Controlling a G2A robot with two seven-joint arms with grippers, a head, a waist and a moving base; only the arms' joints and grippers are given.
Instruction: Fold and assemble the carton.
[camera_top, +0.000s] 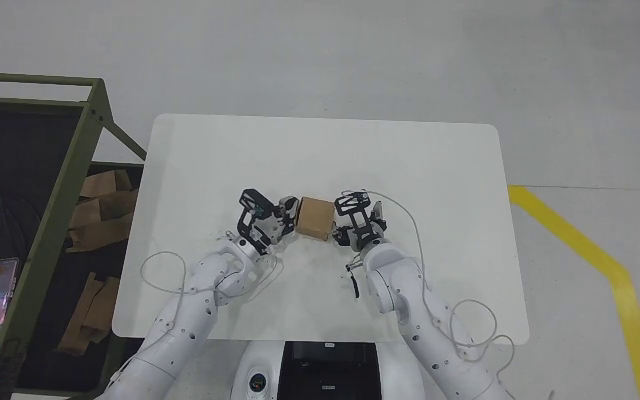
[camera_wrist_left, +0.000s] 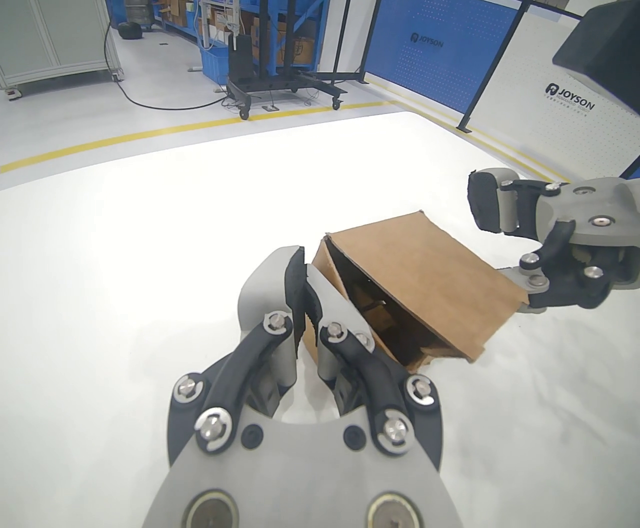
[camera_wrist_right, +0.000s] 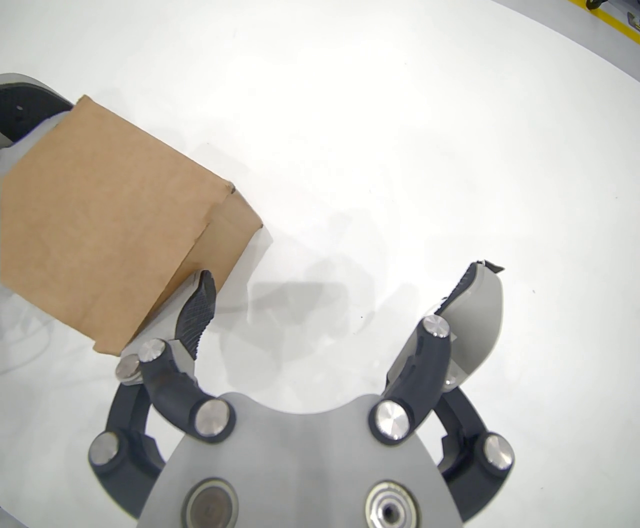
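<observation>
My left tool (camera_wrist_left: 300, 285) is at the open end of the carton (camera_wrist_left: 420, 280). It is closed down thin on what looks like the side wall there, I judge to keep that end from sliding. The carton lies on its side on the bench (camera_top: 440, 160), its mouth not yet closed. At the carton's other end my right tool (camera_wrist_right: 340, 295) is spread wide and holds nothing; one finger (camera_wrist_right: 197, 305) rests against the cardboard, probably as a brace.

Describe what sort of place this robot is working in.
Probably a factory or warehouse floor: a yellow painted floor line, blue steel storage racks holding boxes, and a brown cardboard carton on a white work table.
</observation>
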